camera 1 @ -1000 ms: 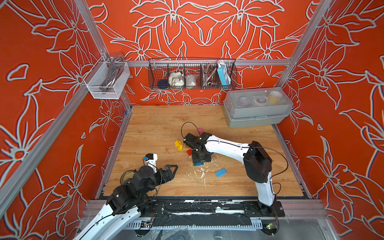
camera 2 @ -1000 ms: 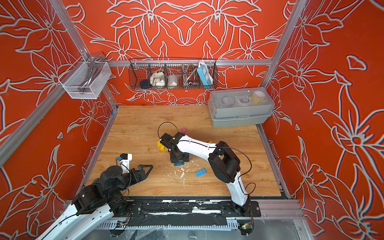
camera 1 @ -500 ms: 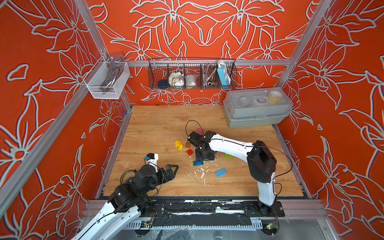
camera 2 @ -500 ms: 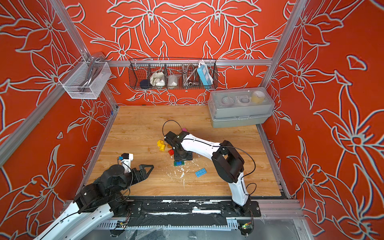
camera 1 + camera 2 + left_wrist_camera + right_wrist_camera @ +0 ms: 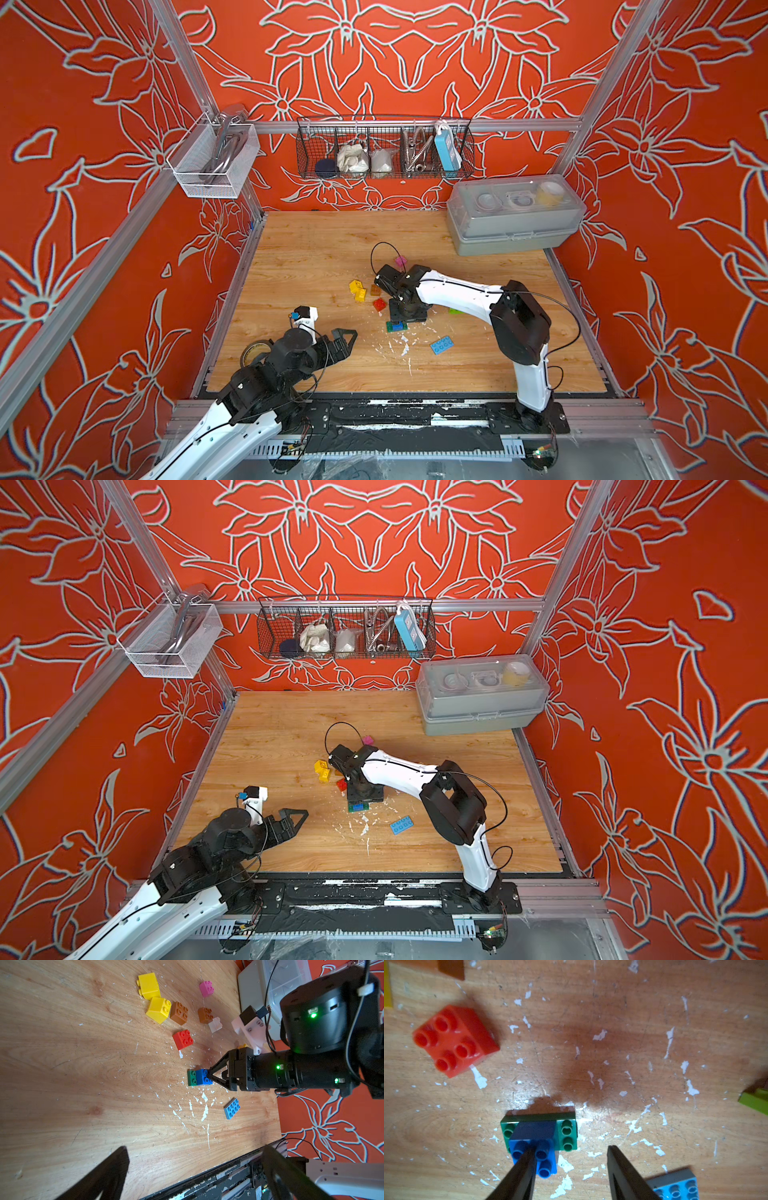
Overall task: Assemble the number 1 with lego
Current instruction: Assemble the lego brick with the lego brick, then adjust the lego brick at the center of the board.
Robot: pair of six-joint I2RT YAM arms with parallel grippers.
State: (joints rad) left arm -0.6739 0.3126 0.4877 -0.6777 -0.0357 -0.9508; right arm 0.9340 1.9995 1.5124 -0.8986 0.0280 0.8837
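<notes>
**Right wrist view, with 3 others: fingertip on the blue brick, early in the 1**

Everything stands on the table (image 5: 332,237). A grey box (image 5: 515,232) sits in its far right corner, well apart from the work.

At the near left edge the left gripper (image 5: 344,340) hangs well above the table, jaws spread wide and empty. It is probably parked there to leave the middle free.

At mid-table the right gripper (image 5: 571,1149) points straight down, jaws partly apart with nothing between them. 1 fingertip (image 5: 526,1163) sits among the studs of the blue brick (image 5: 545,1155), and the other hangs over bare wood just beside it. This reads as a press to seat the brick, not a grip.

Under it the green plate (image 5: 566,1134) lies flat, with studs free on both sides, likely the foot of the 1. The light blue plate (image 5: 232,1108) lies near, toward the front edge, and the red brick (image 5: 454,1041) is just beside the build. Beyond lie 2 yellow bricks (image 5: 159,1009), 2 brown bricks (image 5: 179,1013), the pink brick (image 5: 206,988) and the white brick (image 5: 215,1024), all loose.

**Hidden or unclear**
- In both top views the right gripper covers a part of the build.
- A roll (image 5: 251,353) is half behind the left arm.
- The lime plate (image 5: 756,1101) is cut off by the frame edge.
- The blue brick's 4th stud lies under the fingertip.
- Whether that brick is fully clicked down cannot be told.
</notes>
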